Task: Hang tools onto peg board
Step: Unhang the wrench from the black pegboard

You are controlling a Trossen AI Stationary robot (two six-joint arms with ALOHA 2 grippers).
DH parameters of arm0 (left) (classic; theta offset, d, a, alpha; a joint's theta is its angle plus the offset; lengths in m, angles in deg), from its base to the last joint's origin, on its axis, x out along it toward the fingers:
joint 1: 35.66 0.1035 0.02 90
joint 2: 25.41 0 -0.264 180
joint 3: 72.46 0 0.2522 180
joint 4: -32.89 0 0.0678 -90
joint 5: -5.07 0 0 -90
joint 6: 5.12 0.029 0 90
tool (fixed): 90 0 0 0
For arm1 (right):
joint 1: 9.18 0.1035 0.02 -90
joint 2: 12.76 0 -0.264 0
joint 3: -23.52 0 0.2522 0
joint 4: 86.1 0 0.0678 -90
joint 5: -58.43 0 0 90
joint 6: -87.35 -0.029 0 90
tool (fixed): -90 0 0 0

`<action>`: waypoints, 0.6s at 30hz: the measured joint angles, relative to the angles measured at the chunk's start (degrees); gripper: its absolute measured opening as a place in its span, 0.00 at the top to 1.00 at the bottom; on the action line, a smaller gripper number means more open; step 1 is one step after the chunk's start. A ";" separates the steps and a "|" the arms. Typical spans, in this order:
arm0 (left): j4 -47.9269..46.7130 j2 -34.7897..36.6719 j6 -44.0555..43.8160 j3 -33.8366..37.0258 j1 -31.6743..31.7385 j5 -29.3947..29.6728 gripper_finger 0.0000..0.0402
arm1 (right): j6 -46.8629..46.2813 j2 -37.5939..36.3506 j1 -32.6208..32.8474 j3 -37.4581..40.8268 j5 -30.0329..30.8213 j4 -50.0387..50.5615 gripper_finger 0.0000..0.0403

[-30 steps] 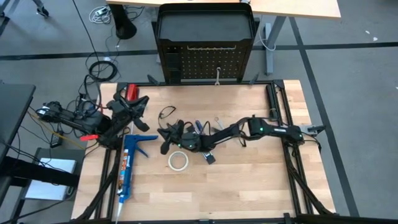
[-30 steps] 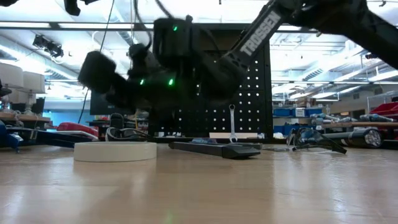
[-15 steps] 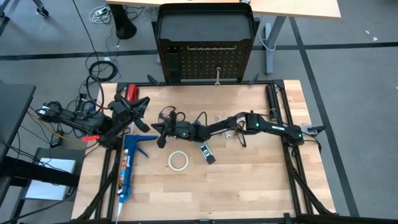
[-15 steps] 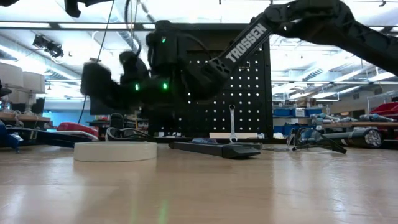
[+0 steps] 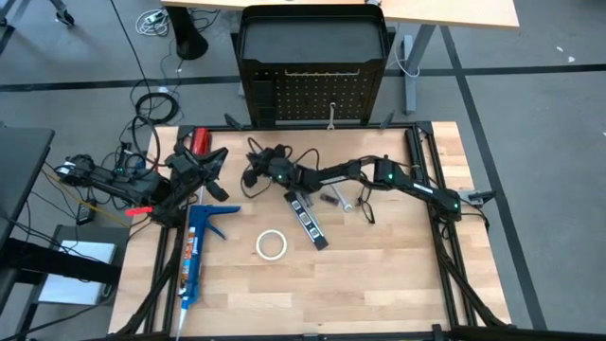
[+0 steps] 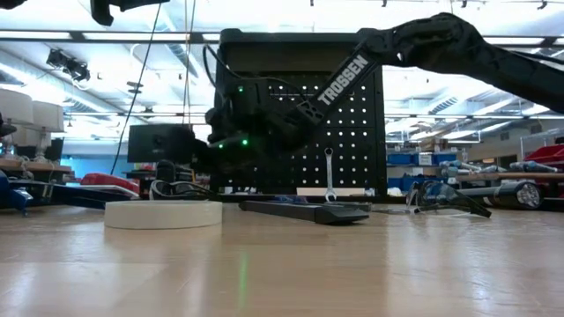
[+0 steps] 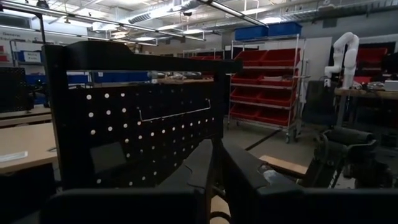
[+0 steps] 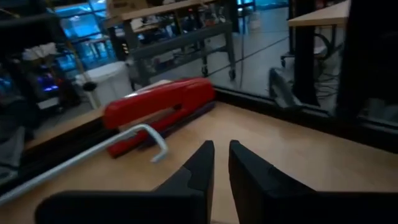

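There are two arms. The right gripper (image 5: 251,173) hovers near the back left of the table (image 5: 398,275), just in front of the peg board's (image 5: 308,95) left end. Its claw stands a narrow gap apart with nothing between the fingers (image 8: 202,158); past them lies one red tool (image 8: 161,109). The left gripper (image 5: 210,175) waits at the table's left edge, facing the board, and its claw is almost shut.

One peg board stands upright behind the table's back edge. One silver wrench (image 5: 330,116) hangs on its lower right part. A second wrench (image 5: 338,198) lies on the table right of centre, with one pair of dark glasses (image 5: 365,208) just beside it. One long black-and-white tool (image 5: 306,220) lies slanted at mid-table, and one white tape roll (image 5: 271,244) lies flat near it, toward the front. One blue caulking gun (image 5: 194,254) lies along the left side.

A second ago the right gripper was low over the middle of the table, just behind the tape roll, and the arm covered part of the long black-and-white tool. Since then it has swung back toward the board, and that tool now shows whole. The tape roll, the hanging wrench, the caulking gun and the left arm have not moved.
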 joint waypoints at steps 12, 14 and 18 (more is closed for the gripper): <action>-1.11 0.00 1.01 0.00 0.00 0.11 0.91 | 3.67 -0.50 -0.15 4.33 6.62 -14.52 0.82; -1.12 0.00 1.01 0.00 0.00 0.11 0.91 | 5.45 -1.19 0.07 4.42 5.72 -17.29 0.82; -1.09 0.00 1.03 0.00 0.00 0.11 0.91 | 5.88 -6.08 2.49 4.52 5.62 -10.97 0.86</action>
